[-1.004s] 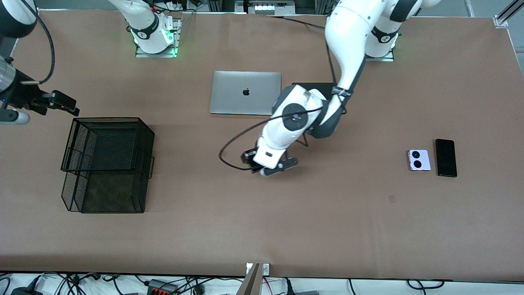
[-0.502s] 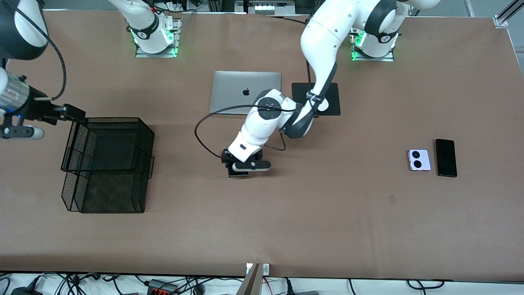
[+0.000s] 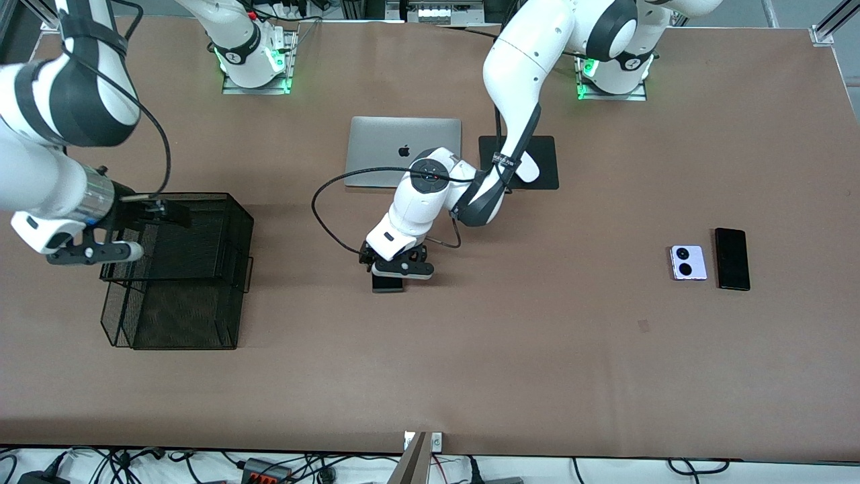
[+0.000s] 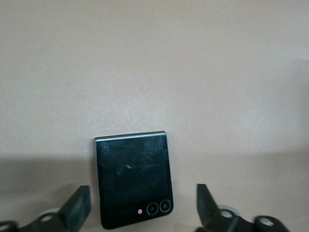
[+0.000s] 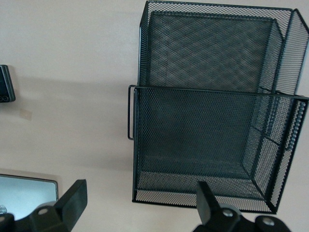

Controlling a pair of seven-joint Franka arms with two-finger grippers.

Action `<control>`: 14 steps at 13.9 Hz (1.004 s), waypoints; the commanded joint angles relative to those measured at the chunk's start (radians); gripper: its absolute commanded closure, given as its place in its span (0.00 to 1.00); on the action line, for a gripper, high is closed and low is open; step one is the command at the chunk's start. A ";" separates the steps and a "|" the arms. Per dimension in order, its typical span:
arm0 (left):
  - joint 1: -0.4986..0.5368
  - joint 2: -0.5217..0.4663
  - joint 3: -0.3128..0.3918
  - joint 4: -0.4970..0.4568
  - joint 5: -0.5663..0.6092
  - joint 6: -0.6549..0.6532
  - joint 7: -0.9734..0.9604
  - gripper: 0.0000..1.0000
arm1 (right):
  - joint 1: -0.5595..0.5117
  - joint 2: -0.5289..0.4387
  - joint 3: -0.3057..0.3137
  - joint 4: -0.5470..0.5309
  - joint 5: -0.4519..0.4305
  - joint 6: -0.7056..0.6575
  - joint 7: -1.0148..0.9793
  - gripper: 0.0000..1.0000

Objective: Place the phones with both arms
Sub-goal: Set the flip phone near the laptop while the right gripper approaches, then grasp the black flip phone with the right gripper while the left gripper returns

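The small squarish black phone (image 4: 133, 178) with a pink dot lies flat on the table mid-way between the arms, its edge showing under the hand (image 3: 388, 284). My left gripper (image 4: 141, 193) hovers just above it, open, its fingers (image 4: 77, 209) standing clear on either side; from the front it is low over the phone (image 3: 395, 267). The lilac-white phone (image 3: 688, 262) and the long black slab (image 3: 732, 259) lie side by side toward the left arm's end. My right gripper (image 3: 169, 213) is open and empty (image 5: 141, 188) over the edge of the mesh basket (image 3: 176, 269).
The black two-tier mesh basket (image 5: 212, 111) stands at the right arm's end. A silver laptop (image 3: 403, 152) and a black mouse pad (image 3: 547, 161) with a white mouse (image 3: 529, 169) lie farther from the front camera than the small phone.
The left arm carried the small black phone toward the right arm's end, lowered and opened; the phone now lies free. The right arm swung in over the basket.
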 commanded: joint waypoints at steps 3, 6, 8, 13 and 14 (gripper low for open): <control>0.022 0.004 0.004 0.033 -0.013 -0.006 0.030 0.00 | 0.035 0.031 -0.001 0.044 0.013 -0.002 -0.016 0.00; 0.138 -0.155 -0.093 -0.134 0.123 -0.012 0.034 0.00 | 0.079 0.063 -0.001 0.044 0.011 0.000 -0.018 0.00; 0.277 -0.298 -0.189 -0.307 0.258 -0.021 0.072 0.00 | 0.120 0.089 -0.001 0.048 0.010 0.039 -0.018 0.00; 0.548 -0.580 -0.263 -0.706 0.266 -0.087 0.279 0.00 | 0.219 0.160 -0.003 0.047 0.011 0.157 0.001 0.00; 0.578 -0.613 -0.263 -0.745 0.266 -0.122 0.293 0.00 | 0.234 0.181 -0.001 0.048 0.013 0.186 0.002 0.00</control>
